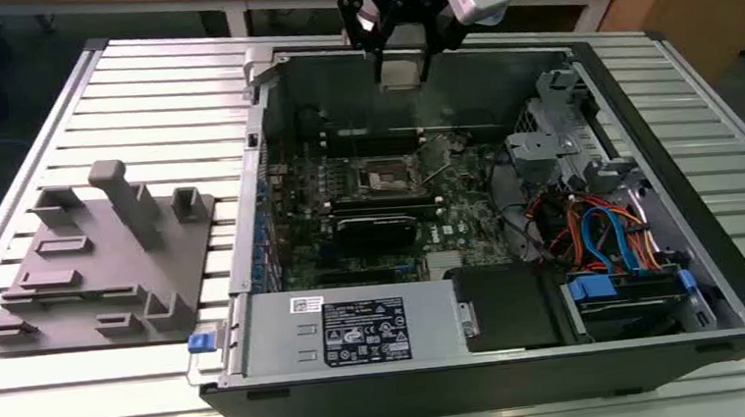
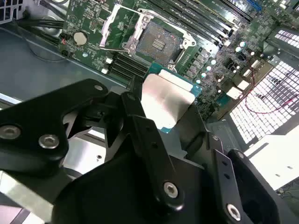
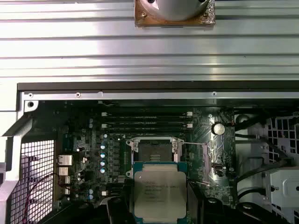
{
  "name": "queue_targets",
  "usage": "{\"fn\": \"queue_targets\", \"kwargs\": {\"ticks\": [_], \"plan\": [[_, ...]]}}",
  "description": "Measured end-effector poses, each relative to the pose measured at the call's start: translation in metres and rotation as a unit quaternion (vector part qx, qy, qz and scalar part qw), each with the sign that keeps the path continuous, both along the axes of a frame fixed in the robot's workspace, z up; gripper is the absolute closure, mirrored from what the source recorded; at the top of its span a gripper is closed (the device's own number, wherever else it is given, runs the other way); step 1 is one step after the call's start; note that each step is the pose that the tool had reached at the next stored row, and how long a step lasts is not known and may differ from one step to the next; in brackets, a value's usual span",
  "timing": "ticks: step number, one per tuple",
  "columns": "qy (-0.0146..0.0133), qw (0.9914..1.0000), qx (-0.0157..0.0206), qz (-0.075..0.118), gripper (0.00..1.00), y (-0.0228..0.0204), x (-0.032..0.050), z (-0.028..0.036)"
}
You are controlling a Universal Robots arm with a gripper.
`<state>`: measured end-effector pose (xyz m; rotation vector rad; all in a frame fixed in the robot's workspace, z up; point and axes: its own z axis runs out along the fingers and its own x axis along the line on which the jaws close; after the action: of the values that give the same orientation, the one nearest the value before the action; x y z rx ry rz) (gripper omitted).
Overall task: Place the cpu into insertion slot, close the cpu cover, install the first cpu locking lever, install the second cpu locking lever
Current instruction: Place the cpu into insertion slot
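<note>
The tool [image 1: 400, 69] is hanging at top centre of the exterior view, pointing downward and clamping the cpu [image 1: 399, 77].

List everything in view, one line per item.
Slatted metal table: one, silver, under everything.
Open computer case: one, black and grey, on the table.
Green motherboard: one, inside the case.
Square insertion slot: one, dark with silver rim, on the motherboard, empty.
Thin metal cpu cover: one, silver, apparently swung open beside the slot.
Boxy power supply: one, silver, inside the case, labelled side up.
Cables: several, blue and orange, inside the case, toward the exterior view's right.
Fixture plate with blocks: one, grey, on the table at the exterior view's left.
Flat square cpu: one, silver-grey top, gripped above the case.
End effector: one, black, shut on the cpu.
</note>
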<state>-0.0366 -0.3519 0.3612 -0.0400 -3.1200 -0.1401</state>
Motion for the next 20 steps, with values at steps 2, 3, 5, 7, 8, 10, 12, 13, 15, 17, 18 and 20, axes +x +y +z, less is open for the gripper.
{"fn": "queue_targets", "kwargs": {"ticks": [2, 3, 5, 7, 8, 10, 12, 13, 15, 17, 18, 20], "plan": [[0.0000, 1.00000, 0.0000, 0.000, 0.46, 0.0000, 0.0000, 0.0000], [0.0000, 1.00000, 0.0000, 0.000, 0.46, 0.0000, 0.0000, 0.0000], [0.0000, 1.00000, 0.0000, 0.000, 0.46, 0.0000, 0.0000, 0.0000], [0.0000, 1.00000, 0.0000, 0.000, 0.46, 0.0000, 0.0000, 0.0000], [0.0000, 1.00000, 0.0000, 0.000, 0.46, 0.0000, 0.0000, 0.0000], [0.0000, 1.00000, 0.0000, 0.000, 0.46, 0.0000, 0.0000, 0.0000], [0.0000, 1.00000, 0.0000, 0.000, 0.46, 0.0000, 0.0000, 0.0000], [0.0000, 1.00000, 0.0000, 0.000, 0.46, 0.0000, 0.0000, 0.0000], [0.0000, 1.00000, 0.0000, -0.002, 0.46, 0.0000, 0.0000, 0.0000], [0.0000, 0.99996, 0.0000, -0.009, 0.46, 0.0000, 0.0000, 0.0000], [0.0000, 0.99989, 0.0000, -0.015, 0.46, 0.0000, 0.0000, -0.0001], [0.0000, 0.99959, 0.0000, -0.029, 0.46, 0.0000, 0.0000, -0.0003]]}}
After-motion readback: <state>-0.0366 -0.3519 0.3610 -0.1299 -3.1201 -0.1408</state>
